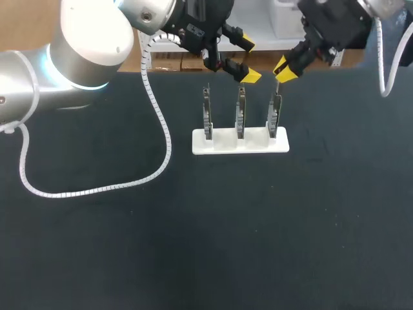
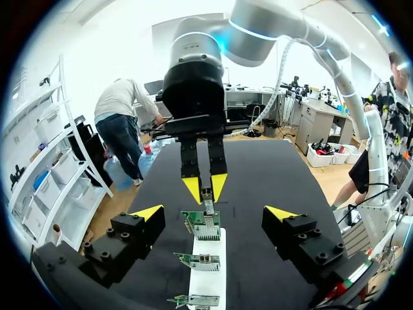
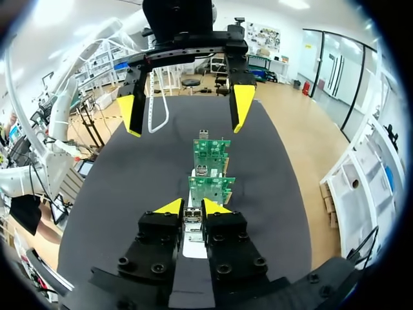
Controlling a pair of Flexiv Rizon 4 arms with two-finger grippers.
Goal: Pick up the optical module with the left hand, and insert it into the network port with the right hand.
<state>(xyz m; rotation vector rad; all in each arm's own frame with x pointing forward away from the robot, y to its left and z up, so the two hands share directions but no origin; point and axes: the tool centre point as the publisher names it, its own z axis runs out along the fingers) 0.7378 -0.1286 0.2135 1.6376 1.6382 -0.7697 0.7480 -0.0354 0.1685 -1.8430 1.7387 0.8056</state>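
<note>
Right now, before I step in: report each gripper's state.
Left gripper: open, holding nothing.
Right gripper: shut on the optical module.

Left hand [image 1: 248, 60] spread wide, facing right hand [image 1: 282, 70] pinched narrow

table [image 1: 193, 245]: black top | white stand [image 1: 223, 146]: on table, toward far edge

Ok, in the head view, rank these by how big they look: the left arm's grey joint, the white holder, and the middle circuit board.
1. Left arm's grey joint, largest, though it sits nearer the camera.
2. White holder.
3. Middle circuit board, smallest.
</note>
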